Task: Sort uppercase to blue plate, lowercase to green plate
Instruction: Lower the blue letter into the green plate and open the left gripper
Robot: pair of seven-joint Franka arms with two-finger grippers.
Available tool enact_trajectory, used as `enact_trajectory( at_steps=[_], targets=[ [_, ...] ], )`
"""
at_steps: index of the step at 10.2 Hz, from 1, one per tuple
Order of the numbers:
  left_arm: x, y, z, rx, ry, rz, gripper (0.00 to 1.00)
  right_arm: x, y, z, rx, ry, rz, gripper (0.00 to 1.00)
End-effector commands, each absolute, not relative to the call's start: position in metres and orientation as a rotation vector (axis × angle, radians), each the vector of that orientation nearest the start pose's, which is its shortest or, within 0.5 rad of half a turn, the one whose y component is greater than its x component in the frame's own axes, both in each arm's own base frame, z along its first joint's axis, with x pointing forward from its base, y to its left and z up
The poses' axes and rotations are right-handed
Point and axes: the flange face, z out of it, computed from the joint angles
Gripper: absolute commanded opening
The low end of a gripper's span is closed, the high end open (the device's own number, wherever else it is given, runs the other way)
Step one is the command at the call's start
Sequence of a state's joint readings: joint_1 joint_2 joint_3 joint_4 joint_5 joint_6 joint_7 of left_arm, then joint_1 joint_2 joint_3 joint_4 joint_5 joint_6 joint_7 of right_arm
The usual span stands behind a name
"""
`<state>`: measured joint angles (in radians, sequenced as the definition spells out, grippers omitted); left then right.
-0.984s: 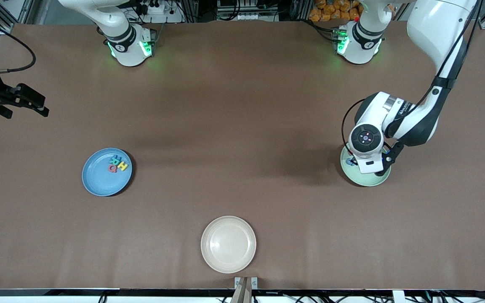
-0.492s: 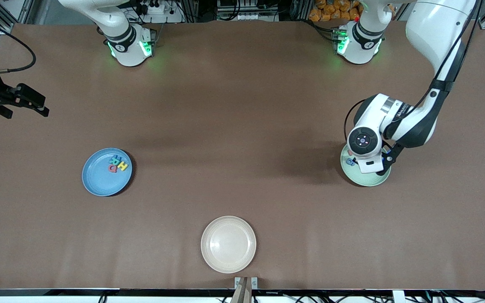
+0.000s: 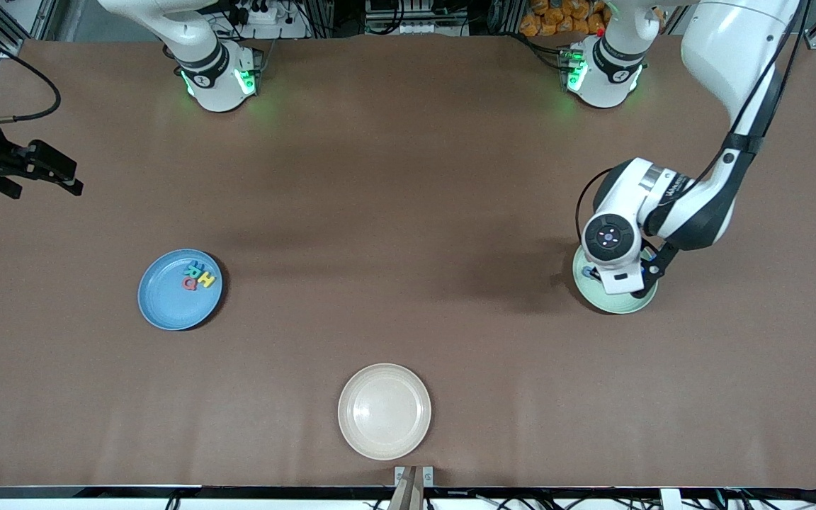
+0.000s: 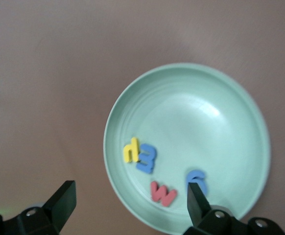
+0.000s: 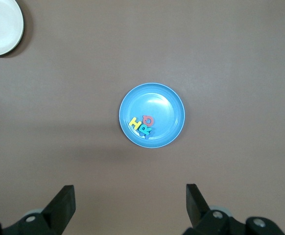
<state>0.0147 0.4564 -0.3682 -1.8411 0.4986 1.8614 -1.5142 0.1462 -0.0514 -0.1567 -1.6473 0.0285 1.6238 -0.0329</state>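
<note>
The green plate [image 4: 206, 127] holds a yellow h [image 4: 131, 150], a blue m [image 4: 147, 159], a red w [image 4: 162, 194] and a blue g [image 4: 196, 180]. My left gripper [image 4: 131, 203] hangs open just above this plate's edge with nothing between its fingers; one finger [image 4: 196, 203] stands beside the g. In the front view the left hand covers most of the green plate [image 3: 620, 306]. The blue plate [image 3: 167, 301] carries a yellow H [image 3: 205, 280], a teal R [image 3: 195, 269] and a red Q [image 3: 189, 284]. My right gripper [image 5: 130, 203] waits open, high over the right arm's end of the table.
A cream plate [image 3: 384, 411] with nothing in it sits near the table's front edge, nearer to the front camera than both other plates. The brown tabletop [image 3: 408, 212] stretches bare between the plates.
The left hand has opened and risen slightly while staying over the green plate. The right arm and the letters on the blue plate have not moved.
</note>
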Motion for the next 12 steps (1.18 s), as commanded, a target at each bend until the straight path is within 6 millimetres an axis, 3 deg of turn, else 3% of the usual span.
enact_trajectory(
  at_steps=[1,4,6,10,12],
  targets=[
    [0.599,-0.158,0.303,-2.426,-1.292,0.021,1.00,0.543,-0.005,0.624,-3.093,-0.032,-0.032,1.00],
    [0.628,-0.127,0.349,-2.522,-1.417,0.077,1.00,0.543,-0.005,0.624,-3.093,-0.029,-0.032,1.00],
    [0.644,-0.100,0.379,-2.593,-1.622,0.139,1.00,0.543,-0.003,0.624,-3.092,-0.036,-0.029,1.00],
    [0.650,-0.125,0.391,-2.633,-1.783,0.080,1.00,0.541,-0.004,0.623,-3.086,-0.032,-0.006,1.00],
    [0.652,-0.126,0.395,-2.723,-1.590,-0.012,1.00,0.541,-0.004,0.624,-3.086,-0.032,-0.008,1.00]
  ],
)
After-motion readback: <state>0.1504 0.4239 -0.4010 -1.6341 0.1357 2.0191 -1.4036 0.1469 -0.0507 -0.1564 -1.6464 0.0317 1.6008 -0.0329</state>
